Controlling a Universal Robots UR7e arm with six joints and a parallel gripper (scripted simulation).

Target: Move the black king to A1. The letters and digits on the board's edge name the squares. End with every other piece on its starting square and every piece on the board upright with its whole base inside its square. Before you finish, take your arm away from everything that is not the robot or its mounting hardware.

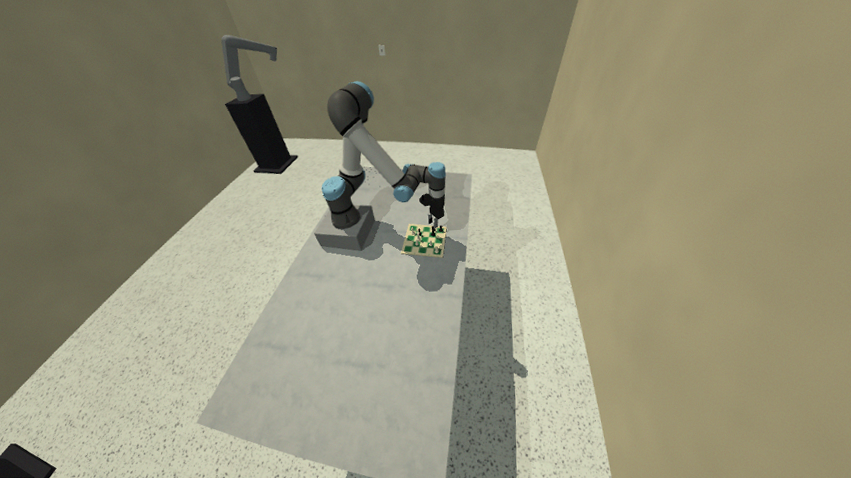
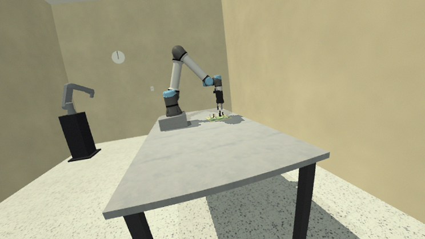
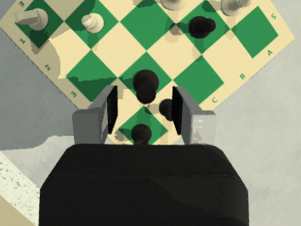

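Observation:
A small green-and-cream chessboard (image 1: 410,246) (image 2: 225,117) (image 3: 122,42) lies on the table near the arm's base. My gripper (image 1: 436,221) (image 2: 220,109) (image 3: 144,101) is open and hangs low over the board's near corner in the wrist view. A tall black piece (image 3: 145,84) stands at the fingertips, midway between the two fingers. A second black piece (image 3: 140,132) stands between the fingers closer to the palm, and a third (image 3: 167,109) is beside the right finger. I cannot tell from above which one is the king. Another black piece (image 3: 201,26) stands further out.
The arm's grey base block (image 1: 346,232) sits left of the board.

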